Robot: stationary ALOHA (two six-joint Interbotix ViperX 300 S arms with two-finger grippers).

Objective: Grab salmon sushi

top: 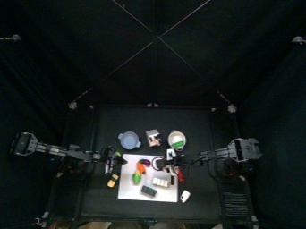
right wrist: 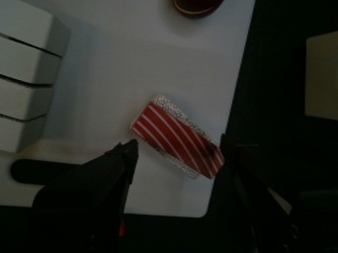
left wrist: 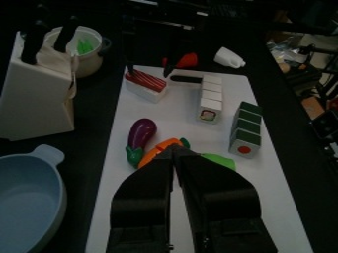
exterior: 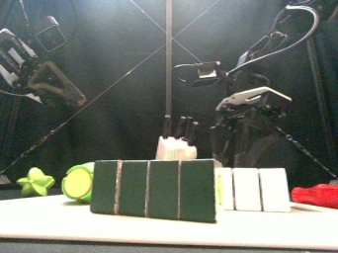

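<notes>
The salmon sushi (right wrist: 179, 137), a flat piece with red and white stripes, lies on the white board (right wrist: 132, 59) close to its edge. My right gripper (right wrist: 181, 170) hangs over it, open, one jaw on each side of the piece and neither touching it. From the left wrist view the salmon sushi (left wrist: 145, 79) shows at the board's far side. In the top view the right gripper (top: 177, 165) is over the board's right part. My left gripper (left wrist: 179, 163) rests near the board's left edge, open part way, with nothing held.
On the board lie white blocks (left wrist: 211, 99), dark green blocks (left wrist: 247, 128) and a purple eggplant (left wrist: 140, 131); a red item (right wrist: 199, 5) lies just off its right edge. Behind the board stand a knife block (left wrist: 38, 84), a blue bowl (left wrist: 27, 198) and a green-filled bowl (left wrist: 86, 42).
</notes>
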